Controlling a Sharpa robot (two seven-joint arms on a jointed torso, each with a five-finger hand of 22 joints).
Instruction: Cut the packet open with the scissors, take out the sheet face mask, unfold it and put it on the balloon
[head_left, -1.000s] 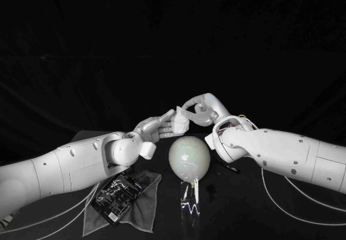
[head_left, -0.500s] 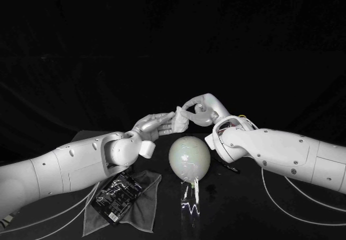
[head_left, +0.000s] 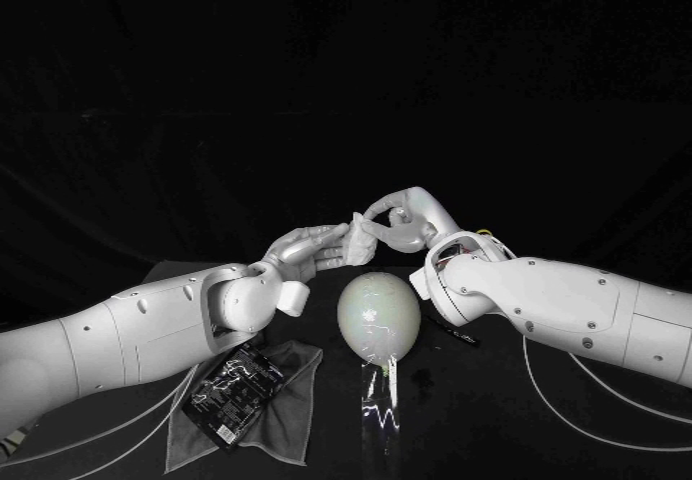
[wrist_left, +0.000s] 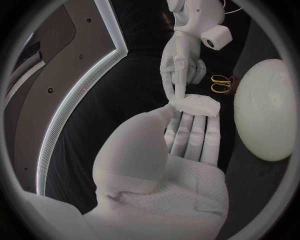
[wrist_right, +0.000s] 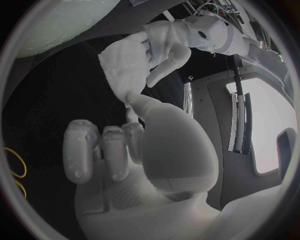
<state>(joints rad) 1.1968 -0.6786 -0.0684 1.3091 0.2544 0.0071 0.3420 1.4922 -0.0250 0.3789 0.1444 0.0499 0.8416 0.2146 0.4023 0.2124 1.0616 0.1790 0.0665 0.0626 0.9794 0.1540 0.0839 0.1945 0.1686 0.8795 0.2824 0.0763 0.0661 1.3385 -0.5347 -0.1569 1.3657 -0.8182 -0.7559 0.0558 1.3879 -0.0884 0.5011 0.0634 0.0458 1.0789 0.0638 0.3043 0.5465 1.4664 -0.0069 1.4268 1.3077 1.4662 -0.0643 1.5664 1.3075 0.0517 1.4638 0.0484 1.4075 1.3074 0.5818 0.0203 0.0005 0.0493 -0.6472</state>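
Fingers (wrist_left: 190, 135) of the left hand (head_left: 307, 250) are stretched out almost flat with the thumb alongside. The folded mask (head_left: 361, 236) sits at their tips, and the thumb looks pressed to its edge, so I read that as a light hold. The right hand (head_left: 405, 216) comes in from the other side and pinches a corner of the mask between thumb and a fingertip, its other fingers loosely curled. Both hands are raised and meet over the far end of the balloon (head_left: 378, 314), with the mask well clear of it.

Step in hand, as I judge it: unfolding. The packet (head_left: 235, 388) lies on a grey cloth (head_left: 281, 420) under the left arm, and the scissors (wrist_left: 219, 84) lie on the table (head_left: 490, 420) by the balloon, so cutting and taking out look finished. The mask is a small wad, not yet spread.

The next move probably calls for separating one layer and drawing the hands apart without tearing or dropping the wet sheet. After that, lower it over the balloon, which could roll if nudged.
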